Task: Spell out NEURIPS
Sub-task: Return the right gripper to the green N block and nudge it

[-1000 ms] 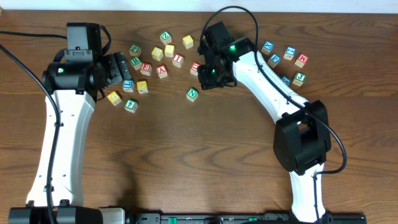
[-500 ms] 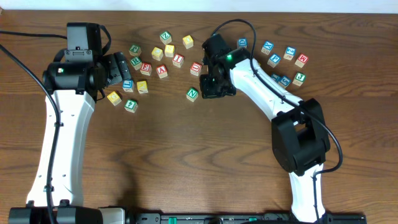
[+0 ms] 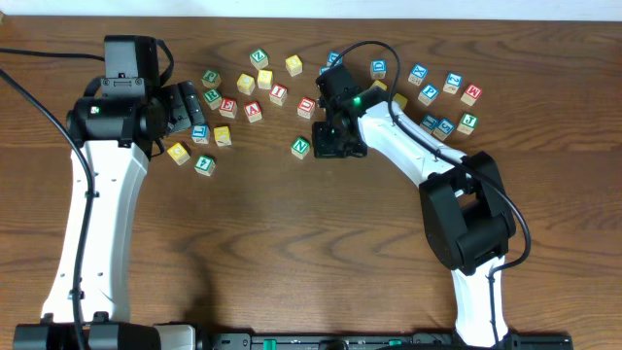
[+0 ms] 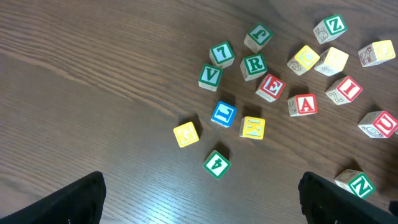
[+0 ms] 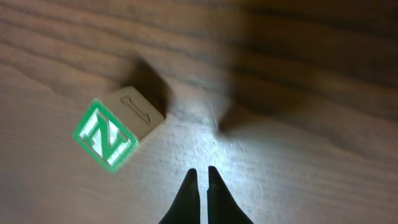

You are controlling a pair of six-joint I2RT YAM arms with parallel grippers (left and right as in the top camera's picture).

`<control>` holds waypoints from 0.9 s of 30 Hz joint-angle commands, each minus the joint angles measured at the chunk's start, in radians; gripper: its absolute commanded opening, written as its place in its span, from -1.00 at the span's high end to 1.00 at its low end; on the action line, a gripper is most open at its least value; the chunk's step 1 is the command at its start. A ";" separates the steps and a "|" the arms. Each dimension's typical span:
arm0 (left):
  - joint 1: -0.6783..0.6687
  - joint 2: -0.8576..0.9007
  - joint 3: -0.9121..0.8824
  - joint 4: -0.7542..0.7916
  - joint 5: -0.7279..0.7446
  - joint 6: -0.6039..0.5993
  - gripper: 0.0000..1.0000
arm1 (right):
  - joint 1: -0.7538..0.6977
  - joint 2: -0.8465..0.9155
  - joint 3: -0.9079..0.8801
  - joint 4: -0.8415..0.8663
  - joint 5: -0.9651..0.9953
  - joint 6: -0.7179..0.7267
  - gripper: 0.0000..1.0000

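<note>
The square wooden N cube (image 5: 115, 134) was laid on the grainy brown table (image 5: 298, 143), just beside the right gripper (image 5: 200, 186), whose dark tips were pressed together, empty. The left gripper (image 4: 202, 205) was spread wide.

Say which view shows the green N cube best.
The right wrist view: the green N cube is large, its letter clear. Overhead shows it small; left wrist shows it small at the lower right.

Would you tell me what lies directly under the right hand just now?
Only bare table shows under the right hand, which is shut on nothing. The green N cube sits apart to one side. From overhead, the hand covers that spot.
</note>
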 commanded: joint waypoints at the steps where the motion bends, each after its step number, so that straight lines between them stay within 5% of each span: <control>1: 0.003 0.003 0.001 -0.003 -0.013 -0.010 -0.96 | 0.026 0.009 -0.026 0.044 0.003 0.023 0.97; 27: 0.003 0.003 0.001 -0.004 -0.013 -0.010 -0.96 | 0.085 0.035 -0.040 0.209 0.086 0.045 0.97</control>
